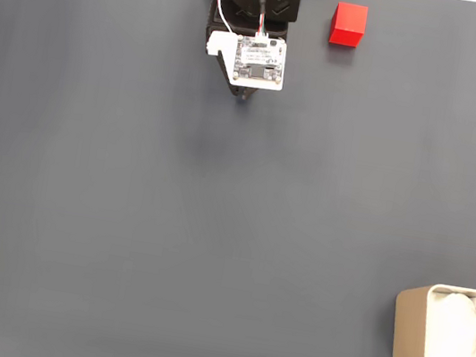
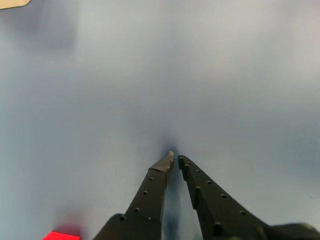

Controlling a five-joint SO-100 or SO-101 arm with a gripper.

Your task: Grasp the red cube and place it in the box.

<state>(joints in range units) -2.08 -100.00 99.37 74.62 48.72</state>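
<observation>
A: Going left to right in the fixed view, what's there?

B: The left stretch of the dark grey surface [image 1: 85, 172] is bare. Then, at the top near the middle, the arm with a white circuit board [image 1: 259, 59] on its wrist. Just right of that sits the red cube [image 1: 348, 24], near the top edge, apart from the arm. Far right, at the bottom corner, is the box [image 1: 408, 337], beige with white lining, partly cut off by the frame.

A: And the claw?

B: In the wrist view the claw [image 2: 175, 159] has its two black fingers drawn almost together, only a narrow slit between the tips, and nothing held between them. The tips point down at bare surface. The cube shows as a red sliver at the bottom left corner of that view, off to the side of the fingers.

A: So nothing grasped yet.

B: No. I'd judge the reach for the cube hasn't begun; the fingers would need to spread wider than a cube face first.

A: How will the cube handle?

B: It looks small, rigid and plain-faced, so probably light and not fragile. Flat sides should give a fair grip if the fingers close squarely on two opposite faces around mid-height. Taken on the corners, it could twist or pop out.

A: And the box?

B: Well apart from the cube, diagonally across. Its soft lining should cushion a drop.
</observation>
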